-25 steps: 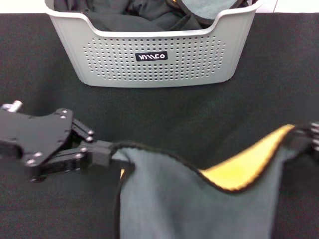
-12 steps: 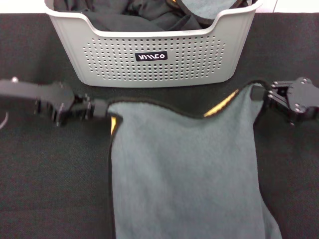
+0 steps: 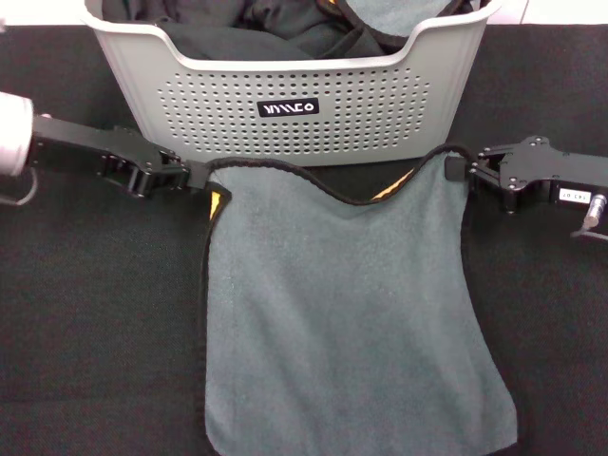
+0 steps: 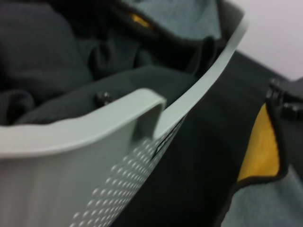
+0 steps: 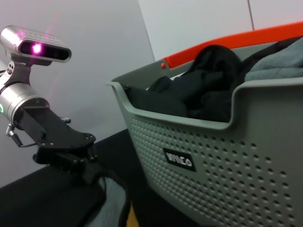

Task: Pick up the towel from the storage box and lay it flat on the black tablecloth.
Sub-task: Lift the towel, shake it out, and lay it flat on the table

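The grey towel (image 3: 342,313) lies spread on the black tablecloth (image 3: 95,313) in front of the storage box (image 3: 190,114). My left gripper (image 3: 198,176) is shut on its far left corner and my right gripper (image 3: 458,171) is shut on its far right corner. Both hang low, close to the box's front wall. Between them the far edge sags, and slivers of the yellow-orange reverse (image 3: 391,192) show. The left wrist view catches the box rim (image 4: 142,101) and the folded yellow face (image 4: 260,146). In the right wrist view the left gripper (image 5: 90,172) pinches the towel (image 5: 111,203).
Crumpled black cloths (image 3: 285,28) and another grey fleece piece (image 3: 389,14) fill the storage box. An orange rim (image 5: 227,42) shows behind the box in the right wrist view. Black tablecloth stretches on both sides of the towel.
Both grippers have carried the towel's corners away from me toward the box and lowered them. The right one also moved inward. More of the towel now lies flat, and its near edge shows.
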Available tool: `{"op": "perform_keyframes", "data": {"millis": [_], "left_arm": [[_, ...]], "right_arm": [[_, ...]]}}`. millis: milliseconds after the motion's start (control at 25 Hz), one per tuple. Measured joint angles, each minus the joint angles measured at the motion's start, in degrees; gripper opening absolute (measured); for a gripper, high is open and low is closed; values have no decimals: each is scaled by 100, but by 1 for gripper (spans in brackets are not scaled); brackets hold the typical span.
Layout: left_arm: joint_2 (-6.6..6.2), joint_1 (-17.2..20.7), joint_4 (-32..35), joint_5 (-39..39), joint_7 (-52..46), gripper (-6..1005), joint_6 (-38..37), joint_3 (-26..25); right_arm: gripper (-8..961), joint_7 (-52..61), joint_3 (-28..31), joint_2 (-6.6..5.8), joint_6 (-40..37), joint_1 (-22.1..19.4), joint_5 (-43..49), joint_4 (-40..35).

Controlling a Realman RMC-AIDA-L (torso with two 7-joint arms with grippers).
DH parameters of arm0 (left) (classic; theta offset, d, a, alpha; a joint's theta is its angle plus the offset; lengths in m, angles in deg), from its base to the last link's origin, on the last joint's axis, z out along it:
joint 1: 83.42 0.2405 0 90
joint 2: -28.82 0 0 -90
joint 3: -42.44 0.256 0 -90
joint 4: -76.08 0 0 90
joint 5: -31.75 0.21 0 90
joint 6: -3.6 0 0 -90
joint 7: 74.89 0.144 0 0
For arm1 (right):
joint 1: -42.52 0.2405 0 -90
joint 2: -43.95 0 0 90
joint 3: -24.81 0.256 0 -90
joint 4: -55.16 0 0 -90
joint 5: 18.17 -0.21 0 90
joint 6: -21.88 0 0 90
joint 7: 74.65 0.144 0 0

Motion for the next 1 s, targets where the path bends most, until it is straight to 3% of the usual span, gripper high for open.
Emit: {"op": "perform_keyframes", "data": {"millis": [80,280,1000], "left_arm": [[76,-100,-23,241,-53,5,143,-2],[126,-161,-71,419,-151,5,436,23],[369,-19,-178,628,-227,4,1083,-10]], "right_arm": [[134,33,-3,-3,90,32,4,3],[139,238,-7,-14,303,77,134,27],[158,313,31,-41,608,243,163,543]]}}
